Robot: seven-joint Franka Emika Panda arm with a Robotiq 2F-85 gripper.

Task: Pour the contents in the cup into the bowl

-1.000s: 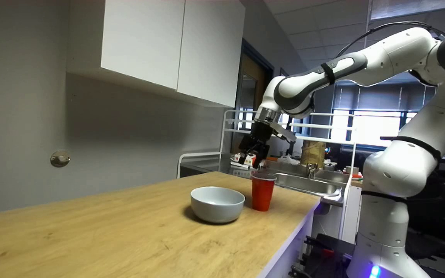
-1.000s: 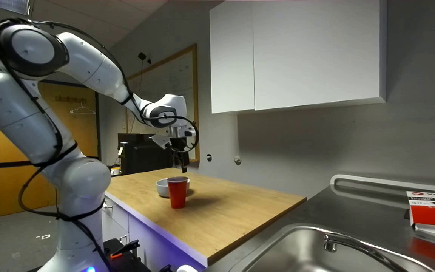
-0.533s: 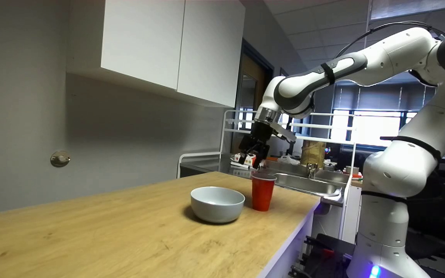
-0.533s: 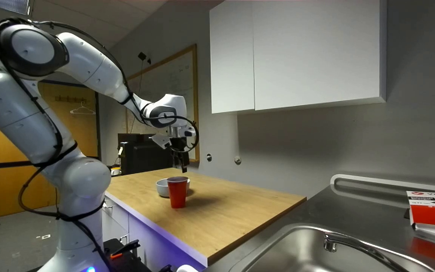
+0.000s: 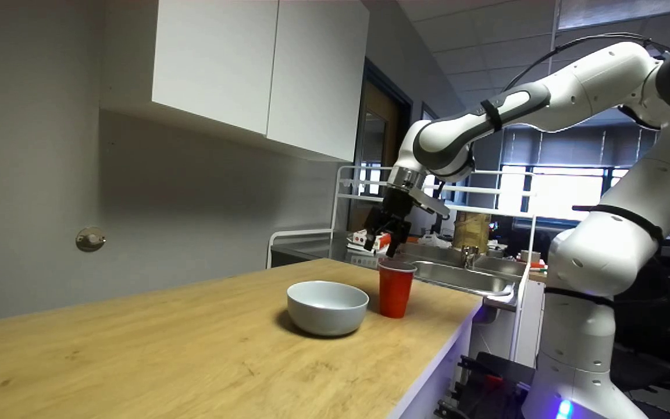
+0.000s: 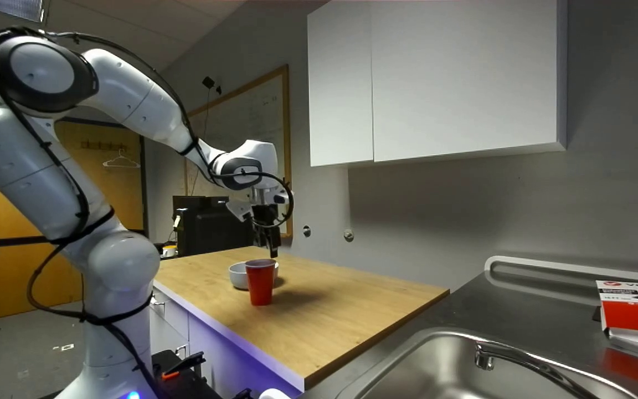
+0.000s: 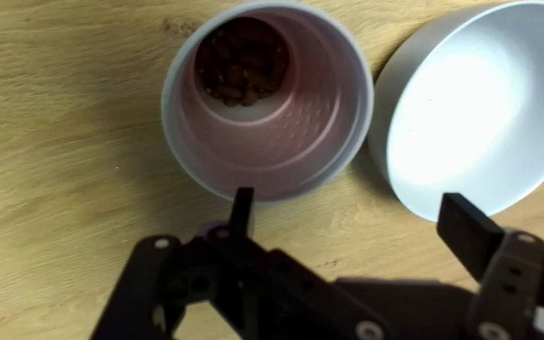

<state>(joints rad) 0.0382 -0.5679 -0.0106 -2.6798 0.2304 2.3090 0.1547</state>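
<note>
The red cup (image 5: 395, 294) stands upright on the wooden table in both exterior views (image 6: 260, 285). In the wrist view the cup (image 7: 272, 151) is seen from above, with small brown pieces (image 7: 243, 66) at its bottom. The pale grey bowl (image 5: 326, 314) stands beside the cup. In an exterior view the cup partly hides the bowl (image 6: 238, 277). In the wrist view the bowl's inside (image 7: 470, 118) shows no pieces. My gripper (image 7: 347, 194) is open and empty, pointing down. In both exterior views the gripper (image 5: 380, 250) (image 6: 272, 249) is above the table, higher than the cup's rim.
White wall cabinets (image 5: 213, 64) hang above the wooden table (image 5: 166, 349). A steel sink (image 6: 424, 371) with a faucet (image 6: 524, 363) and a red-and-white box (image 6: 637, 310) lie past the table's end. A white rack (image 5: 457, 206) stands by the sink.
My gripper has moved slightly down, and slightly to the right in both exterior views, during the last half second. The cup and the bowl have not moved.
</note>
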